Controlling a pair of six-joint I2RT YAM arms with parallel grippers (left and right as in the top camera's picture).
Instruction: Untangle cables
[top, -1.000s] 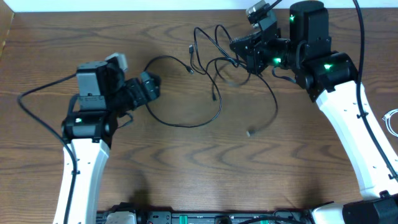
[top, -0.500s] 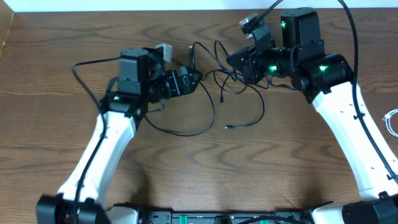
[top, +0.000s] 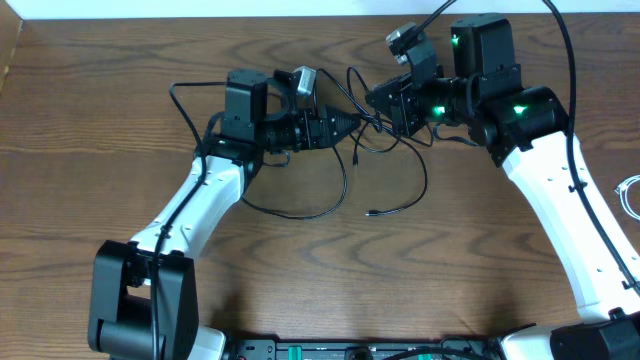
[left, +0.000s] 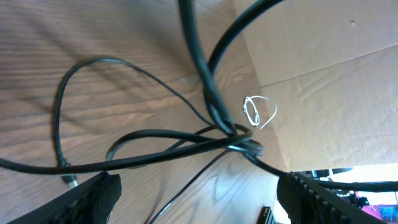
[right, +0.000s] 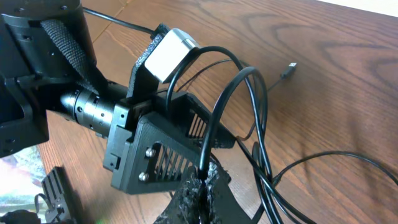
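While the right end effector (top: 388, 100) is clenched on the black cable (top: 300, 213), pinching a single strand in its rough, foam-like pads (right: 199, 193), the left end effector (top: 350, 125) is released. Its two textured black fingers (left: 102, 190) are spread wide with several strands running between them, none gripped as far as I can see.

Black cable is thin, smooth and glossy, and it fans out from the right end effector in loose loops over the dark wood-grain worktop (top: 480, 270). Long axis of the whole mess runs across the worktop, from the right end effector toward the left one. One free end with a small black plug (top: 371, 212) lies flat, pointing toward the left arm's side.

White cable (top: 630, 195) is just a tiny thin curl, well apart from the right end effector, out by the worktop's edge.
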